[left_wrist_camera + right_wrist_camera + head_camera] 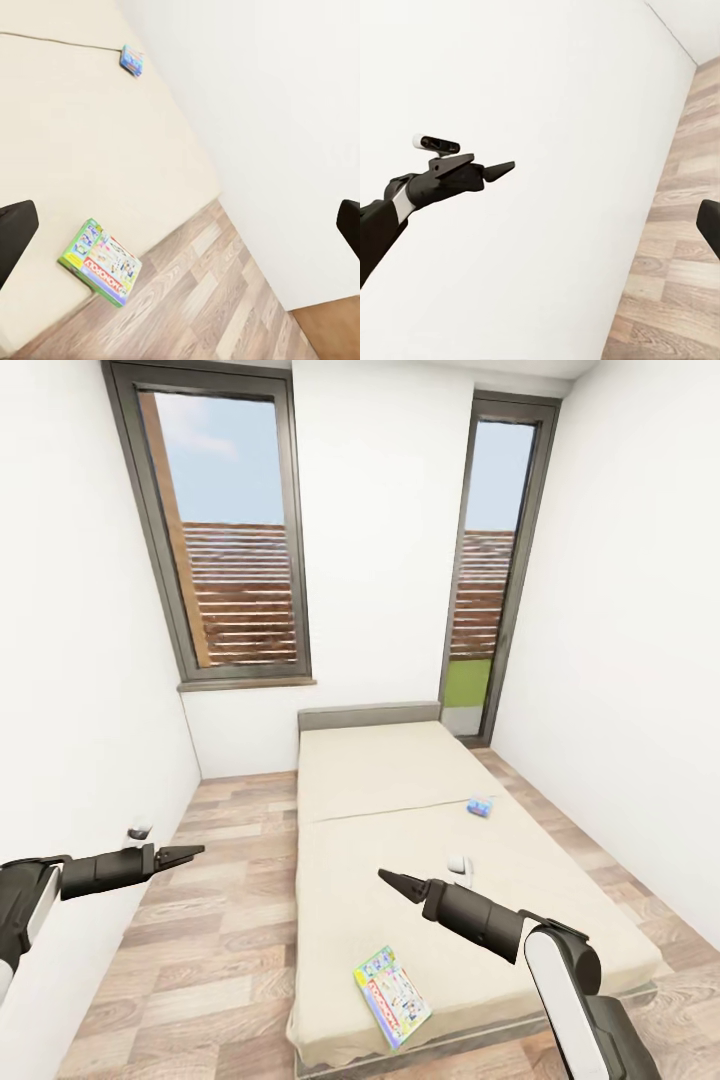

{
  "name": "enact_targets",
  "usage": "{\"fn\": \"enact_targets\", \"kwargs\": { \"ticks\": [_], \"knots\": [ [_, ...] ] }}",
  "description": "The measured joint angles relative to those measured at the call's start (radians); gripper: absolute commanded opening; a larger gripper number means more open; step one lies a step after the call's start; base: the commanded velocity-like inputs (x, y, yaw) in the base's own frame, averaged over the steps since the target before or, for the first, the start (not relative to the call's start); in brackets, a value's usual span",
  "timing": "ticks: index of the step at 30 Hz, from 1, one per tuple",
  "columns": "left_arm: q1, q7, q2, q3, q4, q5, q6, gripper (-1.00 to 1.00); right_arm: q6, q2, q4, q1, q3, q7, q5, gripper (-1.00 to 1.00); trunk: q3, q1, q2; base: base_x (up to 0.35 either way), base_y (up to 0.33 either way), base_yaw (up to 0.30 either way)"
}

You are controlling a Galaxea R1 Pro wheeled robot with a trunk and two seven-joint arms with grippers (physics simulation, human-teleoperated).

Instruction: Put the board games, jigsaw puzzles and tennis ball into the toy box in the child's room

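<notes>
At the foot of the bed (400, 840), near its front edge, lies the green-edged board game (392, 996), flat on the cream top, long axis running diagonally toward the near corner. Right gripper (393, 881) hovers above the mattress, just beyond the box, fingers pointing left and away; the box lies below and nearer the robot than its tip. Left gripper (186, 852) hangs over the plank floor (230, 920) beside the bed, well apart from the box. Judgement: right arm is nearer and better placed; it must drop and draw back toward the near edge.

Gripper state: in the head view both pairs of fingers look drawn to a point, yet each wrist view shows dark fingertips at opposite picture edges, so I cannot tell either way. Neither holds anything.

Count on bed: two board games, the green-edged one and a blue board game (481, 806) farther up near the right side. The small white object (459, 864) seen between them is the camera on the right gripper. Windows (232, 530): two.
</notes>
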Motion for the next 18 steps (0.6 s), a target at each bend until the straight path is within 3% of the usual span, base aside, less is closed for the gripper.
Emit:
{"fn": "enact_targets", "kwargs": {
  "ticks": [18],
  "knots": [
    [0.0, 0.0, -0.012, -0.001, 0.0, -0.001, 0.0, 1.0, -0.002, 0.001, -0.002, 0.0, 0.0, -0.002, 0.001, 1.0, 0.0, 0.0, 0.0, -0.006, 0.004, 0.0]
  ]
}}
